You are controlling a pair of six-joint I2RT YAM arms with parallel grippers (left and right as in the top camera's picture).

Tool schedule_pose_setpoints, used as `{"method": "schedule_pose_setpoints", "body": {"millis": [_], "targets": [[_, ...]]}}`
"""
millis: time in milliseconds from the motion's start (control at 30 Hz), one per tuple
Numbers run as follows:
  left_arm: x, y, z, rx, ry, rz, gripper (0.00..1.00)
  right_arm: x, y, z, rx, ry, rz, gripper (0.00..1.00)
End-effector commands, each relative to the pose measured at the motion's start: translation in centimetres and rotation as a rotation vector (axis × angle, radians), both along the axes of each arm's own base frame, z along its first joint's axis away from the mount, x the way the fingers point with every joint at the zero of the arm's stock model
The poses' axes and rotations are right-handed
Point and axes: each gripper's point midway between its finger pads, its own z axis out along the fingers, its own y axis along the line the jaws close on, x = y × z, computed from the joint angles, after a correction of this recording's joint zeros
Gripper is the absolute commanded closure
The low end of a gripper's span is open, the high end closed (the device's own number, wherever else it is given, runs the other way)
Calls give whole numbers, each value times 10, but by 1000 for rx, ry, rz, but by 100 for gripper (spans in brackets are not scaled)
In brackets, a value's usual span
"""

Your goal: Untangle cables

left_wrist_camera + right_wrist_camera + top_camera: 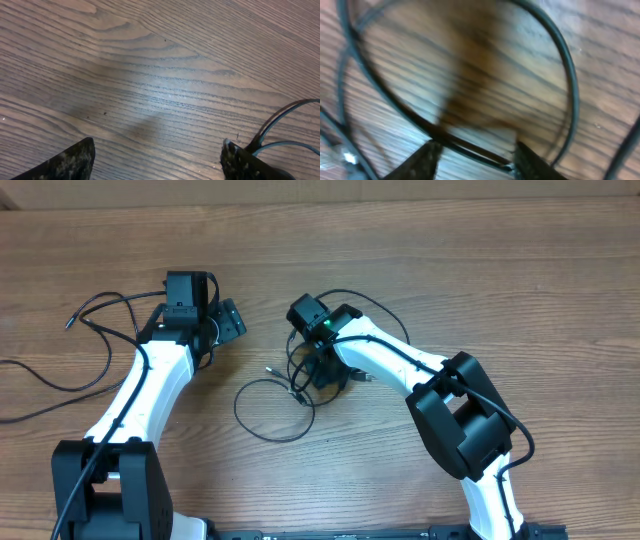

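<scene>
Nearest, the right gripper [476, 159] stands parted astride 1 strand of the tangled cables [571, 95] mid-table, not clenched. The step looks like seizing a loop; next it must pinch and draw clear. Farther, the left gripper [157, 150] gapes empty.

The left arm [150, 390] and right arm [385, 360]: white shells, black joint housings, black wiring [400, 352] alongside. Green lamp [326, 332] lit on the right arm's wrist. On the left end effector [156, 162], fingers [75, 162] black, speckled.
</scene>
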Motion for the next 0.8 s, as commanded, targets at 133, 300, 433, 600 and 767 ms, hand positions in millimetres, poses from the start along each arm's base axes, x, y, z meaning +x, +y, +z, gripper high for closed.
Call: {"method": "schedule_pose_setpoints", "body": {"millis": [133,300,433,600,767], "targets": [[0,-2,-4,-11,11,-1,20,-14,16,-10,12,-13,45,73],[0,-2,-4,-10,11,0,20,-12,21,-10,22,-27,51,96],[0,-2,-4,-11,10,-1,19,-9,25,-7,45,-31,50,96],[0,-2,-4,-11,10,-1,20,-5,48,11,161,-3,57,96],[0,-2,-4,-10,10,0,20,7,68,37,286,9,61,96]]}}
